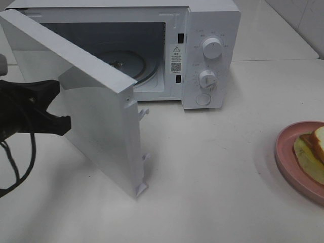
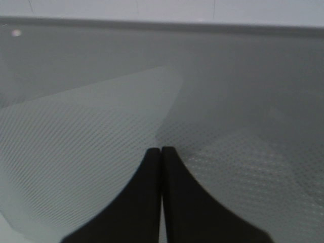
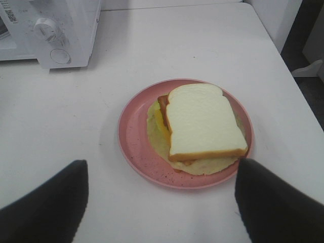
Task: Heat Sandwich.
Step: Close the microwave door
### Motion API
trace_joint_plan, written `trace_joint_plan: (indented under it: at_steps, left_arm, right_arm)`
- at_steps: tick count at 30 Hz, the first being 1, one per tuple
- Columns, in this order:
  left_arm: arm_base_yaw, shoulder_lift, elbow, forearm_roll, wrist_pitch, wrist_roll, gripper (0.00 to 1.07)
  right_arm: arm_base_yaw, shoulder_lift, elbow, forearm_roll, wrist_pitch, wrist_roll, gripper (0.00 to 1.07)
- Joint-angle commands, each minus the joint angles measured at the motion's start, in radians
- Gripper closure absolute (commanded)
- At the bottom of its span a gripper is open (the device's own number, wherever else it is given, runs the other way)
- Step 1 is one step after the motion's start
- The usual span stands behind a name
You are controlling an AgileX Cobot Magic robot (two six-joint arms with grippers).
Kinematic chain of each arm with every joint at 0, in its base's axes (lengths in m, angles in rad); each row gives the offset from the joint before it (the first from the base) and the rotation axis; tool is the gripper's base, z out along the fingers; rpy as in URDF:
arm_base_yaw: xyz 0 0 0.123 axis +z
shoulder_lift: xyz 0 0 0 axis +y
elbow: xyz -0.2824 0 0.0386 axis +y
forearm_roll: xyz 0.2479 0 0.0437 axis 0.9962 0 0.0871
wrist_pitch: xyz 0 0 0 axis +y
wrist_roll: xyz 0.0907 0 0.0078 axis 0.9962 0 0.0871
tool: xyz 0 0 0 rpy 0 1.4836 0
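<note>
The sandwich (image 3: 202, 121), white bread over pale yellow-green and orange filling, lies on a round pink plate (image 3: 136, 136). In the high view the sandwich (image 1: 311, 149) and the plate (image 1: 286, 152) sit at the right edge of the table. My right gripper (image 3: 162, 164) hovers above the plate's near side, open wide and empty; it does not show in the high view. My left gripper (image 1: 63, 124) is at the left, against the open microwave door (image 1: 109, 136). In the left wrist view it (image 2: 161, 148) is shut and empty, pointing at the door's mesh window (image 2: 91, 147).
The white microwave (image 1: 210, 55) stands at the back with its glass turntable (image 1: 126, 63) visible inside. Its door swings far out over the table. Two knobs (image 1: 211, 48) and a button are on its right panel. The table's right edge (image 3: 283, 66) lies beyond the plate.
</note>
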Motion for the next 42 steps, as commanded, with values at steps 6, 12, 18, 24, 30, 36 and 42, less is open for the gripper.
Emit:
trace_joint_plan:
  at_steps: [6,12,18,24,30,36,42]
  left_arm:
    - [-0.129,0.111,-0.157,-0.137,-0.019,0.070,1.07]
    - [-0.173,0.179,-0.253,-0.194,-0.015,0.100,1.07]
    - [-0.214,0.252,-0.383,-0.297,0.061,0.184,1.07]
    - [-0.231,0.315,-0.485,-0.381,0.085,0.255,1.07]
    - [-0.233,0.372,-0.581,-0.445,0.115,0.310,1.07]
    - [-0.233,0.419,-0.657,-0.453,0.116,0.329,1.07]
    - [-0.233,0.476,-0.734,-0.534,0.119,0.387,1.07]
  right_arm:
    - [-0.009,-0.026,-0.001,0.003,-0.008,-0.014,0.31]
    - [-0.009,-0.026,-0.001,0.003,-0.008,-0.014,0.31]
    - [-0.009,-0.026,-0.001,0.003,-0.008,-0.015,0.31]
    - [-0.009,-0.026,-0.001,0.003,-0.008,-0.015,0.31]
    - [-0.009,-0.026,-0.001,0.003,-0.008,-0.015,0.31]
    - [-0.009,-0.026,-0.001,0.003,-0.008,-0.016,0.31]
    - [-0.009,-0.026,-0.001,0.003,-0.008,-0.015,0.31]
